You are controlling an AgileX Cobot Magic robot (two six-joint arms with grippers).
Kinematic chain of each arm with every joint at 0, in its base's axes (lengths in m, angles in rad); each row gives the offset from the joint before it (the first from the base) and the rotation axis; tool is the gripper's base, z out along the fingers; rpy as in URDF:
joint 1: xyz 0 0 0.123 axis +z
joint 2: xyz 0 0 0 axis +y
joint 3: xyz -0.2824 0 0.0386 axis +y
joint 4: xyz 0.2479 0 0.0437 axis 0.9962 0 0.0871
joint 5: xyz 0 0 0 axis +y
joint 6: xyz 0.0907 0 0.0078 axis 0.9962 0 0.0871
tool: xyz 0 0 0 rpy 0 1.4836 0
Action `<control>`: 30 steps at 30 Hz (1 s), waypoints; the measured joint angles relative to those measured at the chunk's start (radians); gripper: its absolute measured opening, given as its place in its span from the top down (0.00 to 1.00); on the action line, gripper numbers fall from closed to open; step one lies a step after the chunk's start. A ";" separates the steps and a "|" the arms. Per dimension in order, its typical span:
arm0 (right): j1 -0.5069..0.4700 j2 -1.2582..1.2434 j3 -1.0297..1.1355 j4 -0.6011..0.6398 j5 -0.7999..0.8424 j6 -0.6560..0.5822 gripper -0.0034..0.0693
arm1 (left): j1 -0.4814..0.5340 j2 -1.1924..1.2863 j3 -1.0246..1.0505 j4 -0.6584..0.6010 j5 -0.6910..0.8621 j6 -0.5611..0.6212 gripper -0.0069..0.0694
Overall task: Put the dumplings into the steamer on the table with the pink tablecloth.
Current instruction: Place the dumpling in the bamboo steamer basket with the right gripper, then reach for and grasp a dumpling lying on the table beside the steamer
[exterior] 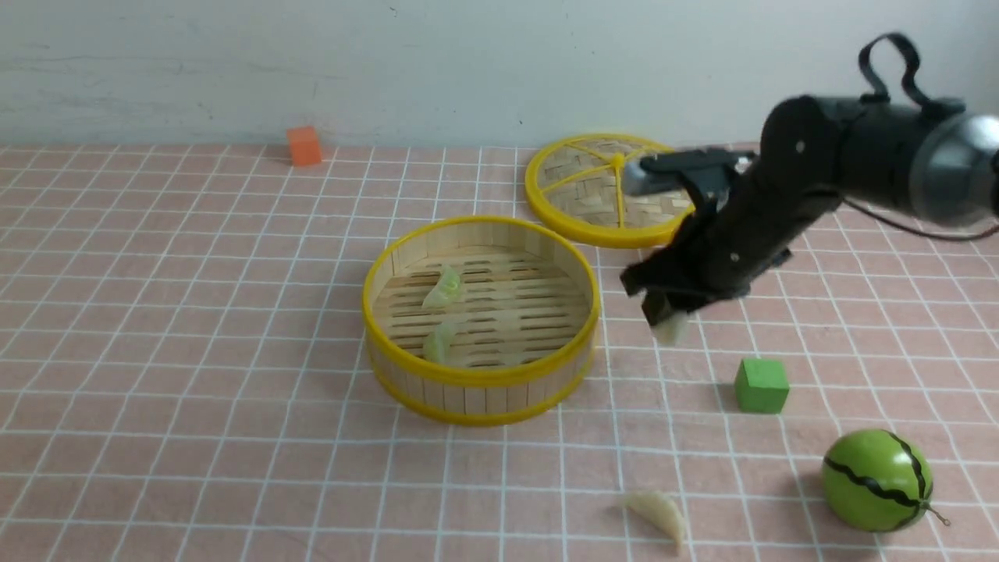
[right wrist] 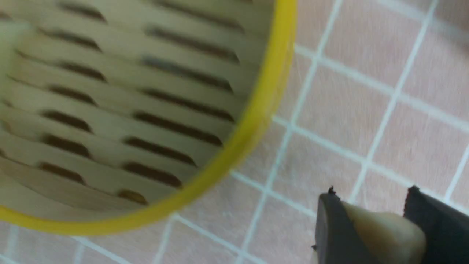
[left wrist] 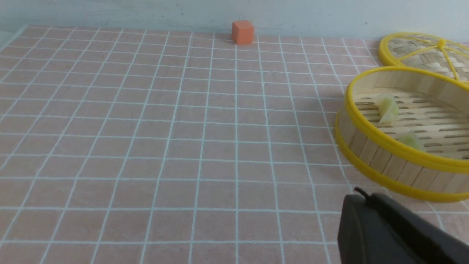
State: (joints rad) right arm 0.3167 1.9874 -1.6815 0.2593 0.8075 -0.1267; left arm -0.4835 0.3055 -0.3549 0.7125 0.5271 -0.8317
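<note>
No text, label, brand, number or sign can be read anywhere in these three views.

Table [exterior: 156,499] has a pink grid cloth [exterior: 195,312] on it, and on that: bamboo steamer [exterior: 480,376] mid-table, woven lid [exterior: 581,187] behind it, orange cube [exterior: 303,146] at the far edge, green cube [exterior: 760,385], little watermelon [exterior: 876,480] and one cream dumpling [exterior: 659,517] near the front right.

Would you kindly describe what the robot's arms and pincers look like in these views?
The right arm is matte black with rounded housings, a silver-grey joint, a black cable loop on top and a thin dark wire beneath. The right pincer has flat black fingers. The left pincer shows only as a smooth black wedge.
</note>
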 joint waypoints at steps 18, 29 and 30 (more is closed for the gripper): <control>0.106 0.447 -0.519 0.094 0.047 -0.098 0.59 | 0.000 0.036 0.003 0.003 -0.041 -0.001 0.93; 0.100 0.273 -0.522 0.075 0.154 -0.099 0.12 | 0.000 0.036 0.003 0.003 -0.036 -0.001 0.93; 0.094 0.223 -0.522 0.065 0.194 -0.099 0.13 | 0.000 0.036 0.003 0.003 -0.035 -0.001 0.93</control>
State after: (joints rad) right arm 0.4108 2.2107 -2.2030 0.3243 1.0011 -0.2257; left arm -0.4835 0.3412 -0.3519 0.7156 0.4924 -0.8324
